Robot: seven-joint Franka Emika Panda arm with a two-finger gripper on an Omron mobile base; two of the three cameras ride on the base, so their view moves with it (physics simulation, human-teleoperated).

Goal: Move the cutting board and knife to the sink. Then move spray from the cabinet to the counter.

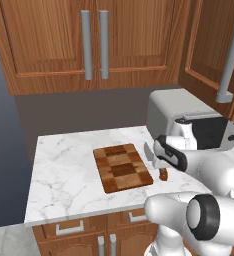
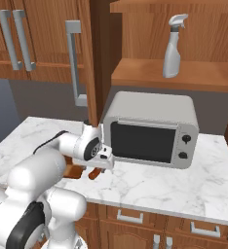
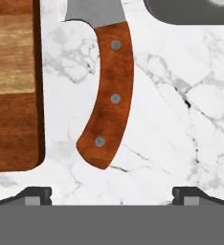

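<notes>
While your gripper (image 3: pixel 112 194) hangs spread wide with nothing between its tips, the one knife (image 3: pixel 106 95) lies flat on the counter (image 3: pixel 181 124) directly below, long axis running away from the tips, handle end nearest them. You see three rivets in the handle. One cutting board (image 1: pixel 122 167) lies just beside it, apart; one spray (image 2: pixel 173 45) stands upright on the cabinet shelf (image 2: pixel 184 73) above one microwave (image 2: pixel 152 129).

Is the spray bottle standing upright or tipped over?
Upright. The spray bottle stands on its base on the open cabinet shelf, nozzle on top.
</notes>
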